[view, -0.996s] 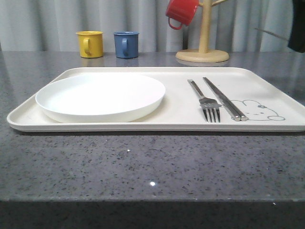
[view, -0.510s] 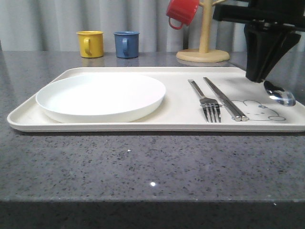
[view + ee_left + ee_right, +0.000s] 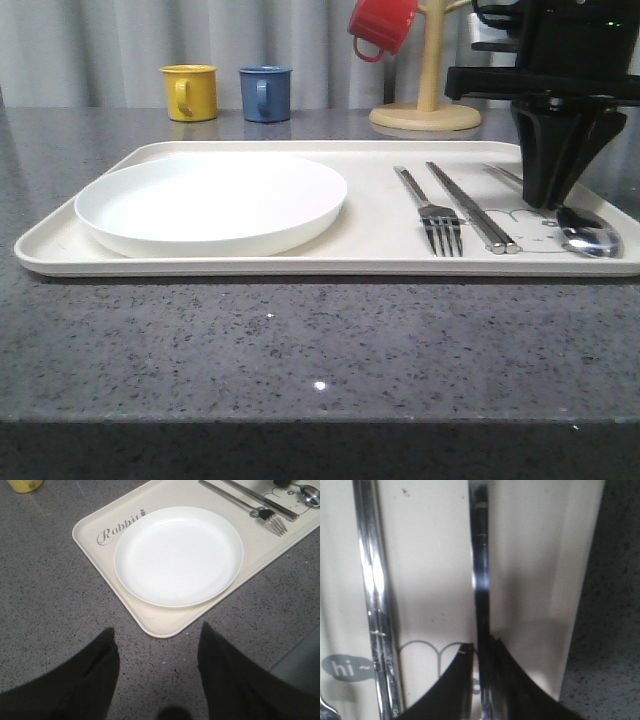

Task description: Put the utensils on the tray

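Note:
The cream tray [image 3: 300, 268] lies across the grey counter, holding the white plate [image 3: 210, 205] on its left half. The fork [image 3: 440, 225] and the pair of chopsticks [image 3: 475, 212] lie side by side right of the plate. The spoon [image 3: 590, 240] rests on the tray's right end, bowl towards me. My right gripper [image 3: 553, 205] stands down over its handle. In the right wrist view that gripper [image 3: 482, 647] is opening around the spoon handle [image 3: 480, 570], beside the chopsticks [image 3: 375, 580]. My left gripper [image 3: 157, 640] hangs open over bare counter near the tray's corner [image 3: 160, 630], holding nothing.
A yellow mug [image 3: 188, 92] and a blue mug [image 3: 265, 93] stand behind the tray. A red mug [image 3: 382, 25] hangs on a wooden mug tree [image 3: 425, 112] at the back right. The counter's front edge runs below the tray.
My right gripper came in from the right and went down, bringing the spoon from hanging above the tray's right end to lying on it. The other utensils stayed put.

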Tool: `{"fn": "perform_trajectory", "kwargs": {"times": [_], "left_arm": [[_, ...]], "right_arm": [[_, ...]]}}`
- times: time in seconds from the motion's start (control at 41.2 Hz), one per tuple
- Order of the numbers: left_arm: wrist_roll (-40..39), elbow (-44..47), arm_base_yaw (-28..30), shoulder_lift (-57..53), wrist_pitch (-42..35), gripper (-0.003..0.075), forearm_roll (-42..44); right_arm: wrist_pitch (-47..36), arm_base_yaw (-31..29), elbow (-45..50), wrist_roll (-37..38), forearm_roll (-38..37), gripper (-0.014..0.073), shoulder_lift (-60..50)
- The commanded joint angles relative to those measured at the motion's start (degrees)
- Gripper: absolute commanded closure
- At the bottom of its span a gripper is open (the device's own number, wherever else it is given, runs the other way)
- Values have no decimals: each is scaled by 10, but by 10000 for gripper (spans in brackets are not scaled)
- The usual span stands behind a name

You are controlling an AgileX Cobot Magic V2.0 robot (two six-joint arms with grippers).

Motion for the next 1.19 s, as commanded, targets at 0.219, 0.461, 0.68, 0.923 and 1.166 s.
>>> {"fn": "perform_trajectory", "kwargs": {"times": [0.219, 0.461, 0.68, 0.923, 1.166], "left_arm": [[-5, -15, 2, -1, -40, 373, -3], [-5, -15, 2, -1, -40, 373, -3], [-5, -15, 2, -1, -40, 373, -3], [-5, -15, 2, -1, -40, 373, -3], [-5, -15, 2, -1, -40, 373, -3]], "right_arm": [[-9, -1, -13, 1, -8, 303, -32], [-15, 0, -13, -55, -8, 303, -115], [-12, 0, 7, -94, -8, 303, -257], [-17, 0, 101, -113, -8, 303, -424], [-25, 0, 212, -113, -8, 303, -565]]}}
